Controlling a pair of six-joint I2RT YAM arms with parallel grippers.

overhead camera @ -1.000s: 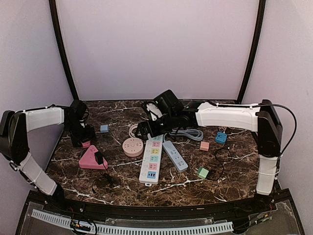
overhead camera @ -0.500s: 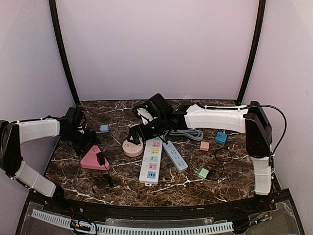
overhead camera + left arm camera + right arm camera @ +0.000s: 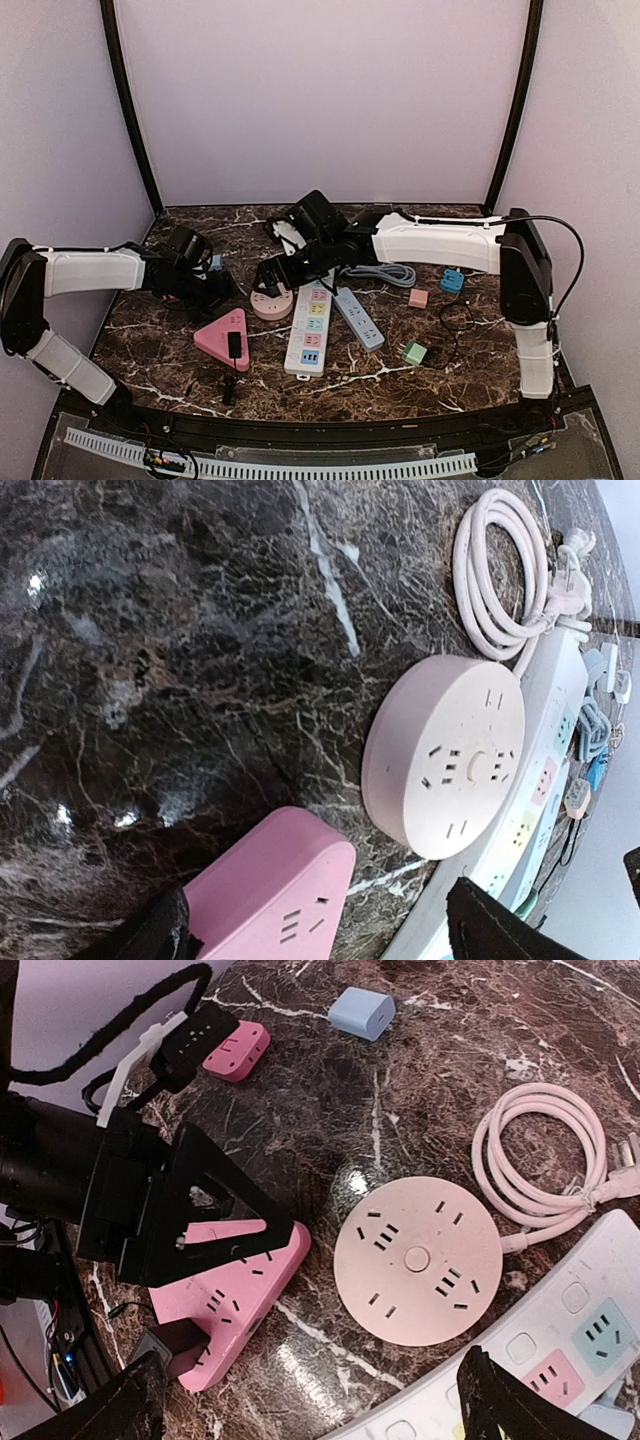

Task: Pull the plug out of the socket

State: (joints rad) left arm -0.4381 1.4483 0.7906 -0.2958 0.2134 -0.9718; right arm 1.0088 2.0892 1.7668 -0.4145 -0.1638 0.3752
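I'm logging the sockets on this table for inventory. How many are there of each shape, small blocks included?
Long strips: 2, the white strip and the grey-blue strip
Round socket: 1
Triangular socket: 1
Small blocks: 5, the magenta block, light blue block, salmon block, green block and blue block
Total: 9
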